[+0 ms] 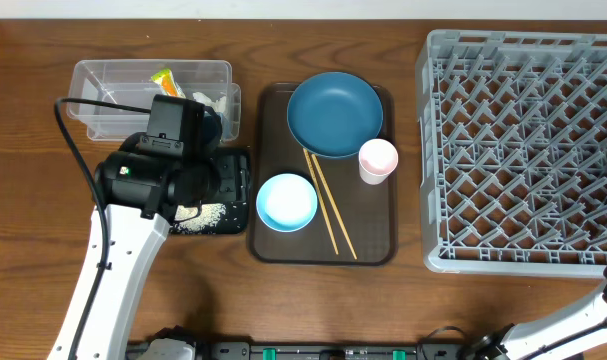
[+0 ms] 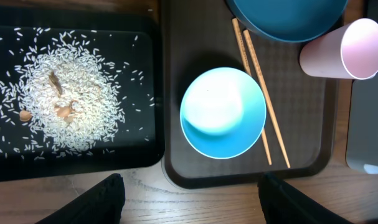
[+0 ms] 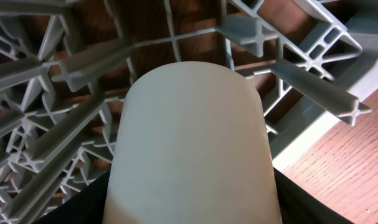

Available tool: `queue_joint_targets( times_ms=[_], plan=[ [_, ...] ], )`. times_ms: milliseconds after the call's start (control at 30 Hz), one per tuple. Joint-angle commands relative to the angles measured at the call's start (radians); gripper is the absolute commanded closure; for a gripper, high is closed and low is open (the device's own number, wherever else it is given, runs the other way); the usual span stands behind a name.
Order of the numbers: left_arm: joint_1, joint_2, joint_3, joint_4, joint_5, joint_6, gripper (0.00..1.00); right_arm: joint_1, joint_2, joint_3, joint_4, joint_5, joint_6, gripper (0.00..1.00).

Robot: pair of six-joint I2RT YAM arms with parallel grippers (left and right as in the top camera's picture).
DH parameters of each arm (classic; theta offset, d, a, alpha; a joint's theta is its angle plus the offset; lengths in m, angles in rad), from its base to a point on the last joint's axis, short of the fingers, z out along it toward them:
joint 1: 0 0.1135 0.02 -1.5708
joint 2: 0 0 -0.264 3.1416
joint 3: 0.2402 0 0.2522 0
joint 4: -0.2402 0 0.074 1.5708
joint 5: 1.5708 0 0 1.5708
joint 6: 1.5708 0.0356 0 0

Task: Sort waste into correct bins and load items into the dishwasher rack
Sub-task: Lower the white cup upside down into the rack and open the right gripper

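My left gripper hangs open and empty over the right edge of the black tray of loose rice, beside the brown serving tray. The light blue bowl, the chopsticks, a pinkish cup and the dark blue plate sit on that tray. The clear tub holds the snack wrapper and tissue. My right gripper is shut on a pale white cup, held over the grey rack lattice near its corner.
The brown serving tray lies mid-table between the bins and the dishwasher rack. My left arm covers part of the black tray. The right arm enters at the bottom right corner.
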Motion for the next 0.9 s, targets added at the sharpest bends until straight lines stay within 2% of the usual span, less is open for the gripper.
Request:
queue_joint_targets(
  times_ms=[0,533,867],
  plan=[
    [0.004,-0.005,0.003,-0.003,-0.009,0.013,0.29,-0.016,0.008,0.013,0.003,-0.040,0.015,0.36],
    [0.004,-0.005,0.003,-0.003,-0.009,0.013,0.29,-0.016,0.008,0.014,-0.012,-0.055,0.033,0.21],
    [0.004,-0.005,0.003,-0.003,-0.009,0.013,0.29,-0.015,-0.020,0.018,-0.006,-0.082,0.034,0.23]
  ],
)
